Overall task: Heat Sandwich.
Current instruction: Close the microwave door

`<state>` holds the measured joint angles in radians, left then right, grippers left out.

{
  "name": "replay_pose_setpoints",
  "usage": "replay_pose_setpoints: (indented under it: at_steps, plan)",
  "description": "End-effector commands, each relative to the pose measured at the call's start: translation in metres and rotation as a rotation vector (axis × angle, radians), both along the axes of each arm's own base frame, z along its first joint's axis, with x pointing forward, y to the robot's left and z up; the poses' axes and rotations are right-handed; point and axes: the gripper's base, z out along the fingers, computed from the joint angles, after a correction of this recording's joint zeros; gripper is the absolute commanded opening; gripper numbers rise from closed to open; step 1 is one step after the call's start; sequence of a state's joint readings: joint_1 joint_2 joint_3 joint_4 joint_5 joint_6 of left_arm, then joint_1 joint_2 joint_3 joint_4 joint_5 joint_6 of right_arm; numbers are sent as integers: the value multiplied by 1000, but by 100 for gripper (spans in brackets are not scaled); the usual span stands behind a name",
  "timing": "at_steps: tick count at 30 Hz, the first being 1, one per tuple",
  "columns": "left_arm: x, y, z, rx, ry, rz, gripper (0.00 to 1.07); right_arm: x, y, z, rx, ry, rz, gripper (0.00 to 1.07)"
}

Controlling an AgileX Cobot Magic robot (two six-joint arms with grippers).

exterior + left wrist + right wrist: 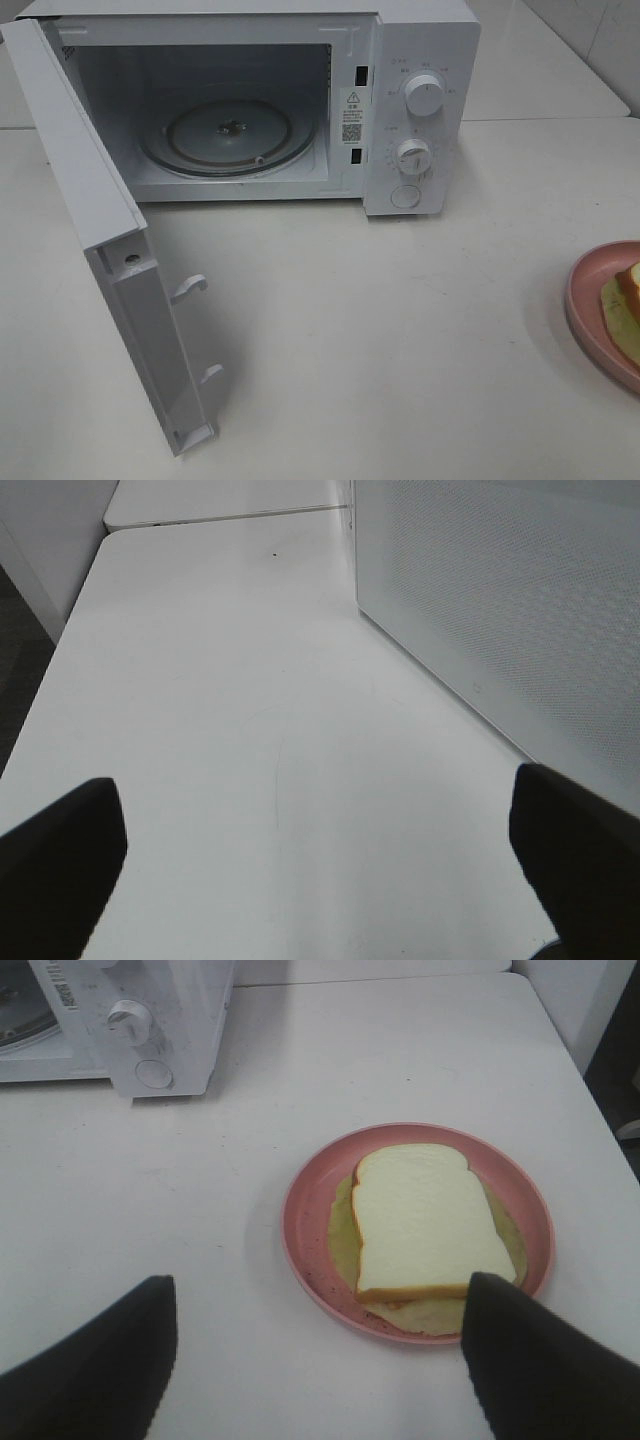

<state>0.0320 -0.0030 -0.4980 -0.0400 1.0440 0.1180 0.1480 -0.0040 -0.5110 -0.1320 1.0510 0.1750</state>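
Right wrist view alone shows the whole sandwich (425,1222) on its plate (310,1222).

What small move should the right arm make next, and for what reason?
Probably the right gripper should move down toward the pink plate to grasp it. The microwave door already stands open and the glass turntable is bare, while the sandwich lies on the plate, untouched, ahead of the open fingers.

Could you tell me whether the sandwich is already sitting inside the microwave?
No, the sandwich lies on the pink plate on the table, and the microwave holds only its bare glass turntable.
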Motion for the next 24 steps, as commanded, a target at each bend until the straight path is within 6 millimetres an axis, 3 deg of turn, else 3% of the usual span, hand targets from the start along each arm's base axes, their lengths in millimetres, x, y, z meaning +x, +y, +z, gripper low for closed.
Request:
replay_pose_setpoints:
  at_steps: [1, 24]
  plan:
    - [-3, 0, 0, -8, -29, 5, 99, -4, 0, 0, -3, -34, -15, 76]
    - [-3, 0, 0, -7, -28, 5, 99, -4, 0, 0, -1, -34, -14, 76]
